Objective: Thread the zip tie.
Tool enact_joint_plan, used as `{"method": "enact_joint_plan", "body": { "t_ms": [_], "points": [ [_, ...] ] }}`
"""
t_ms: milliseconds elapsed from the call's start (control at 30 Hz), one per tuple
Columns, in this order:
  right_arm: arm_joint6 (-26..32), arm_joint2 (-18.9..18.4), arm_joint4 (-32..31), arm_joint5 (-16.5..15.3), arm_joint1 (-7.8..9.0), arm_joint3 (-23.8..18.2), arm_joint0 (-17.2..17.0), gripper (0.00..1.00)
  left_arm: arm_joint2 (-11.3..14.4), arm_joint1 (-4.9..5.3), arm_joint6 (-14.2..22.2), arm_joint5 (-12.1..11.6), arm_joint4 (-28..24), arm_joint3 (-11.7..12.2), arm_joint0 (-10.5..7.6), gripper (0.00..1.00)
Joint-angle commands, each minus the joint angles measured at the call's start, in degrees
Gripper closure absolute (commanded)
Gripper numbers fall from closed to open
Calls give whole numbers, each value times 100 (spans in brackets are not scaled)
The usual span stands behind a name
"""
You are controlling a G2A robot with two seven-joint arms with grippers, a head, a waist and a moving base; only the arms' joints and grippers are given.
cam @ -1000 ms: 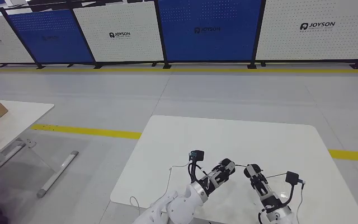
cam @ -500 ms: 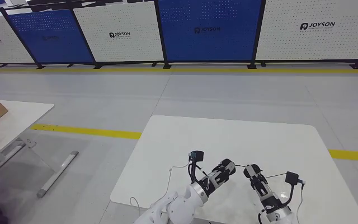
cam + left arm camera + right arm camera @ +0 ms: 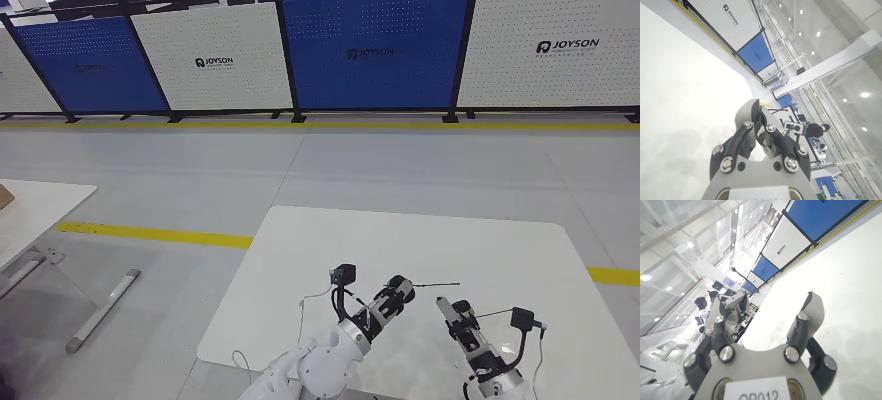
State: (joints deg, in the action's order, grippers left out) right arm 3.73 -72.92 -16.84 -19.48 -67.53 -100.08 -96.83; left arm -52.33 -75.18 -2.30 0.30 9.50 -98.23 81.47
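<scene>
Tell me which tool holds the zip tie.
The left tool, shut on the zip tie; the right tool is open and empty.

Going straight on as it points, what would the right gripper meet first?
Probably the thin black zip tie sticking out of the left gripper, just ahead of the right gripper; height is unclear.

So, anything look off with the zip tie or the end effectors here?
Nothing damaged or spilled. One oddity: the zip tie sticks straight out, unlooped, pinched at one end by the shut left end effector, while the right end effector is open, empty and apart from it.
</scene>
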Motion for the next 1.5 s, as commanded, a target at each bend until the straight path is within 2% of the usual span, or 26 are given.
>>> {"method": "enact_joint_plan", "body": {
  "t_ms": [0, 133, 433, 567, 700, 800, 1067, 1333, 1467],
  "points": [
    [-59, -53, 31, 0, 5, 32, -34, 0, -85, -18, -70, 54, -342, -44, -7, 100],
    [-92, -113, 23, 2, 6, 47, -56, 0, -192, -27, 139, 33, -851, -94, -17, 100],
    [-100, -120, -11, 22, 7, 52, -48, 0, -192, -27, 139, 33, -851, -94, -17, 100],
    [-410, -17, -988, 407, -9, 136, 41, 0, -206, -30, 219, -76, -996, -142, 13, 100],
    [-454, 125, -1529, 504, -26, 247, 180, 0, -251, -9, 577, -219, -1255, -237, 90, 100],
    [-536, 206, -1689, 511, -44, 295, 232, 0, -314, 10, 893, -242, -1507, -269, 116, 100],
    [-536, 206, -1689, 511, -44, 295, 232, 0, -314, 10, 893, -242, -1507, -269, 116, 100],
    [-965, 415, -2413, 974, -105, 461, 323, 0, -199, -12, 710, -219, -1344, -183, 77, 100],
    [-965, 415, -2413, 974, -105, 461, 323, 0, -192, -19, 649, -190, -1376, -192, 78, 100]
  ]
}}
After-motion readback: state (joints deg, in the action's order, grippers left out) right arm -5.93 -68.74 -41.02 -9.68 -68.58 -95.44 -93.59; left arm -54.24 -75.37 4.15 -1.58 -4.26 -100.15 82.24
